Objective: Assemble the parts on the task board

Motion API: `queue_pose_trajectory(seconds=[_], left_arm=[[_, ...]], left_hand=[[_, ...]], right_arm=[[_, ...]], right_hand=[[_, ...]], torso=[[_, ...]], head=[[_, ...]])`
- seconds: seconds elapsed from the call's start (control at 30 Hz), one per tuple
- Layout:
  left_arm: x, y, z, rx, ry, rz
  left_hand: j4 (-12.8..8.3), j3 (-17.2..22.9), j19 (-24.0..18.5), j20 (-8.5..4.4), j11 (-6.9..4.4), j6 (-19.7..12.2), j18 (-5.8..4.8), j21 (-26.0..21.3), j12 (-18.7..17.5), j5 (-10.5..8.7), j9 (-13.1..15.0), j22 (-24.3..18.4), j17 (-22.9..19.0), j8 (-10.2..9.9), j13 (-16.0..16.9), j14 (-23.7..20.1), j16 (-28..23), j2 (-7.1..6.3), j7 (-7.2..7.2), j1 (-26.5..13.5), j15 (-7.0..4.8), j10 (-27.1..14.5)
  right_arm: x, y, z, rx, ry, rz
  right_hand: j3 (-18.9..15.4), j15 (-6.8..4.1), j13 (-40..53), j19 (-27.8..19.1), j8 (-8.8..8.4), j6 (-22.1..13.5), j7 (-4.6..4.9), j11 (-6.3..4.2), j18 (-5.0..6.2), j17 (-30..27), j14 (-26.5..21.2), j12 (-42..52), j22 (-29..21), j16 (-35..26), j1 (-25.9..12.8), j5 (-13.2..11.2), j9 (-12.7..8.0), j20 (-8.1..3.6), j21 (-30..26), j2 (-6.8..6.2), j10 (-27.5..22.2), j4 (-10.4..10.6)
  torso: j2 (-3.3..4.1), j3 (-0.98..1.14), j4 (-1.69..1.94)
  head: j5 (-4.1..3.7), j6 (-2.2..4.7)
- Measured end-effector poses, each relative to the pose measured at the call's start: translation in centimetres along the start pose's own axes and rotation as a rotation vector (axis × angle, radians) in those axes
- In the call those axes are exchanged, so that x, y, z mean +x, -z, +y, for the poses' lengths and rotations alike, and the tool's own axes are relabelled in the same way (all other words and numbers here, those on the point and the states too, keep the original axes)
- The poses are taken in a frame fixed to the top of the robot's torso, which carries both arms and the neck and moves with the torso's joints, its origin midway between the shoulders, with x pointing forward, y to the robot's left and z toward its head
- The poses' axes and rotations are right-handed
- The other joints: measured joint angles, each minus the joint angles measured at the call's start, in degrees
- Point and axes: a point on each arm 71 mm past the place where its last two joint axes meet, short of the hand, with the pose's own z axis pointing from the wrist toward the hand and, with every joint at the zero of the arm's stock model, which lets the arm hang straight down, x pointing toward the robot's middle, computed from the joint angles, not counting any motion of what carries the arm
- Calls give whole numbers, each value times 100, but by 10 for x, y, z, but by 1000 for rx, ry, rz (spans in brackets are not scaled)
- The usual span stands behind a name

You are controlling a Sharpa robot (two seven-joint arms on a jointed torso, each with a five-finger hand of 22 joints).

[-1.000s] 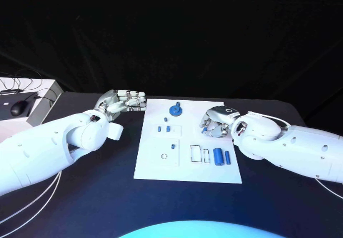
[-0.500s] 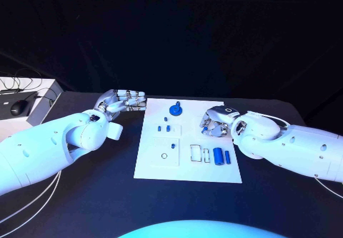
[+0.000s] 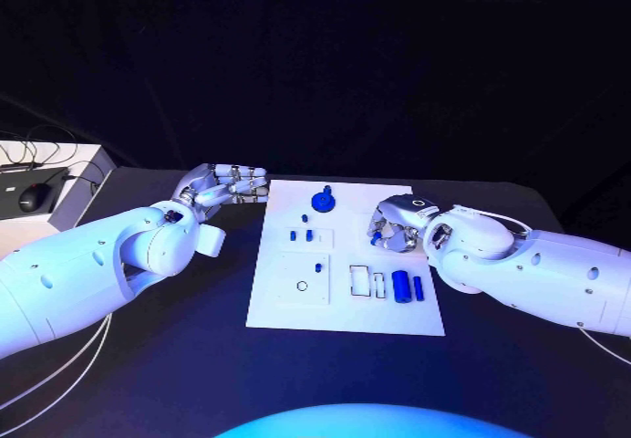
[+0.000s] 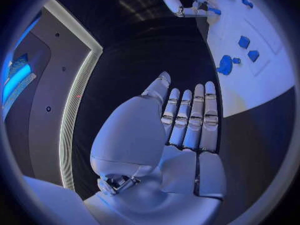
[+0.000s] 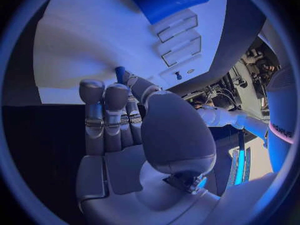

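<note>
A small, rigid, blue peg [image 5: 120,74] was pinched by the right hand [image 3: 395,228] fingers [image 5: 105,110]; the left hand [image 3: 221,187] was curled, holding nothing.

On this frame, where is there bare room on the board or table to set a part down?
The task board is bare along its near edge, below the two blue cylinders. Dark table lies free in front of it. The far right is crowded: the right hand hovers there with a small blue part at its fingers. The left hand sits off the far-left corner.
</note>
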Motion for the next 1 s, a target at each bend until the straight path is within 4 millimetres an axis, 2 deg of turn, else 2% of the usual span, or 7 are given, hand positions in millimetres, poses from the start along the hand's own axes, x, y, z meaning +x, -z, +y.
queue_pose_trajectory(seconds=[0.07, 0.13, 0.2, 0.63, 1.0], left_arm=[[0, 0, 0, 0, 0, 0], [0, 0, 0, 0, 0, 0], [0, 0, 0, 0, 0, 0], [0, 0, 0, -1, 0, 0], [0, -1, 0, -2, 0, 0]], left_hand=[[0, 0, 0, 0, 0, 0, 0, 0, 0, 0, 0, 0, 0, 0, 0, 0, 0, 0, 0, 0, 0, 0], [0, 0, 0, 0, 0, 0, 0, 0, 0, 0, 0, 0, 0, 0, 0, 0, 0, 0, 0, 0, 0, 0], [0, 0, 0, 0, 0, 0, 1, 0, 0, 0, 0, 0, 0, 0, 0, 0, 0, 0, 0, 0, 0, 0], [0, 0, 0, 0, 0, 0, 0, 0, 0, 0, 0, 0, 0, 0, 0, 0, 0, 0, 0, 0, 0, 0], [0, 0, 0, 0, 0, 0, 1, 0, 0, 0, 0, 0, 0, 0, 0, 0, 0, 0, 0, 0, 0, 0]], right_arm=[[0, 0, 0, -1, 1, -4], [1, 1, 0, -2, 2, -10], [1, 1, 1, -4, 2, -16], [-2, 5, 4, -14, 1, -48], [-41, 12, 19, -58, -15, -107]], right_hand=[[68, -8, 1, 0, 0, 2, 2, 0, -1, 0, -8, 0, 0, 0, -22, -262, -1, -1, 82, 23, 0, -22], [77, -8, 1, -3, 0, 20, 20, 1, -9, 6, -8, -12, 0, 0, 16, -342, -2, -19, 192, 61, 1, -31], [86, -27, 1, -4, 0, 21, 20, 1, -44, 10, 11, -15, -1, 0, 17, -345, -2, -43, 247, 62, 1, -40], [86, -28, 1, 8, 0, 39, 1, 1, -91, 46, 12, -13, 3, 0, 22, -367, -9, -69, 368, 66, 1, -40], [84, -27, 1, 8, 0, 40, 0, 2, -97, 62, 12, -7, 2, 0, 23, -389, -12, -69, 435, 65, 2, -39]], torso=[[0, 0, 0], [-1, 1, -1], [0, 2, 0], [-2, 3, -1], [-8, -1, -2]], head=[[-1, -1], [-1, -2], [2, -4], [16, 1], [38, -4]])
